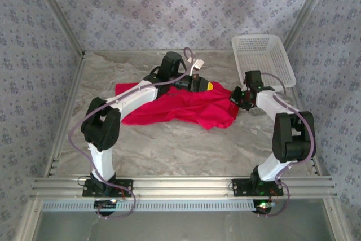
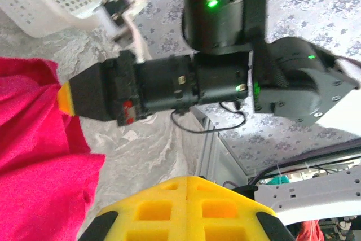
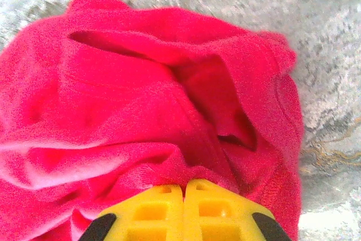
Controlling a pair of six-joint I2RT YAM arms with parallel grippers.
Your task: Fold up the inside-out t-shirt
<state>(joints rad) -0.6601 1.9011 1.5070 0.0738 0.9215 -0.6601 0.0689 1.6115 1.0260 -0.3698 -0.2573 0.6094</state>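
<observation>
Right gripper (image 3: pixel 183 185) pinches an edge of the t-shirt (image 3: pixel 130 105); left gripper (image 2: pixel 188 182) is clenched on nothing. It's a crumpled heap: no fold made, all folding left.

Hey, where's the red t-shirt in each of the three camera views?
Top external: red t-shirt, crumpled, at picture centre.
Left wrist: along the left edge, middle to bottom.
Right wrist: centre and left, reaching the bottom edge.
Shared landmark: the marbled table under it.
</observation>
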